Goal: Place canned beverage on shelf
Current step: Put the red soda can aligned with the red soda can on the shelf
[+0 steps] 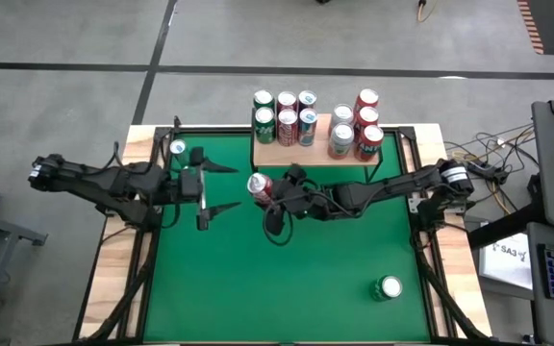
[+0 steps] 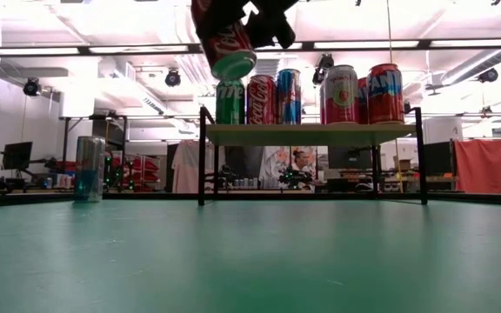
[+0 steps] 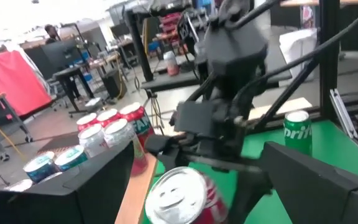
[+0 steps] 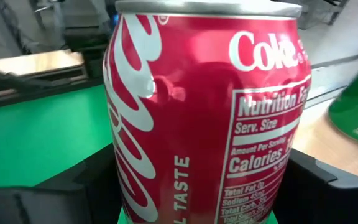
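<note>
One red Coke can is clamped between the right gripper jaws, tilted and raised just before the wooden-topped shelf for clearing its edge, while the left gripper waits beside, jaws apart.

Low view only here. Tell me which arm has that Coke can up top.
Observer: The right gripper holds the Coke can, just in front of the shelf's left end.
Operator: Report the other arm.
Observer: The left gripper is open and empty, over the green tabletop, left of the can.
Operator: Name any stray cans I'm missing.
Observer: A green Sprite can stands near the table's front right corner.
</note>
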Robot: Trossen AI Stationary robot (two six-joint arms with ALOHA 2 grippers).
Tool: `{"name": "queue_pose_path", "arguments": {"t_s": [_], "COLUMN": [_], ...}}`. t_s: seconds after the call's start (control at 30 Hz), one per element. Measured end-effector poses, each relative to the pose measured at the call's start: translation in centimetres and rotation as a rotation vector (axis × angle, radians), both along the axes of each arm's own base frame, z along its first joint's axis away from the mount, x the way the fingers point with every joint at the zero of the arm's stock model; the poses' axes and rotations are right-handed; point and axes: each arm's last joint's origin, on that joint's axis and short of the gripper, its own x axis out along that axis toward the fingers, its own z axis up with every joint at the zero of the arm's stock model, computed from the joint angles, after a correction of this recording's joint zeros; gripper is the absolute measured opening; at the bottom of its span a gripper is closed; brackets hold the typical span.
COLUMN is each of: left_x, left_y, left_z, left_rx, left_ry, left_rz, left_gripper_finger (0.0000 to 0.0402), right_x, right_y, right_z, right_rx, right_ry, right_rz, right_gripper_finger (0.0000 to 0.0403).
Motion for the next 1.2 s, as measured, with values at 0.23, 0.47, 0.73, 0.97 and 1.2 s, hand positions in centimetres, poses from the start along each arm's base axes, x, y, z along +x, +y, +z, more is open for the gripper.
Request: {"name": "queue_pose_path", "arguments": {"t_s": [0.23,0.47,0.73,0.97,1.2], "left_x": [-0.8,-2.3,-4.1,-6.0,-7.0], "left_y": [0.2,1.0,1.7,2.2,2.5], "left_z": [-1.2,-2.8,-4.7,-4.7,-4.8], "left_rx": [-0.008,0.004,0.021,0.027,0.039], "left_ry": [-0.041,-0.080,-0.132,-0.172,-0.179], "left_rz": [0.003,0.170,0.241,0.293,0.295], "left_gripper_finger": [0.0341,0.0341,0.0341,0.0341,0.0341], "right_x": [0.3,0.0,-0.8,-0.8,-0.2], "right_y": [-1.2,-1.9,-3.2,-4.4,-4.4], "right_z": [-0.6,-1.0,-1.9,-3.4,-4.9], "right_rx": [0.002,-0.066,-0.090,-0.078,-0.124], "right_ry": [-0.103,-0.171,-0.219,-0.237,-0.231], "right_rz": [-0.050,-0.280,-0.571,-0.673,-0.752], "right_gripper_finger": [0.0289,0.0289,0.0289,0.0289,0.0289]}}
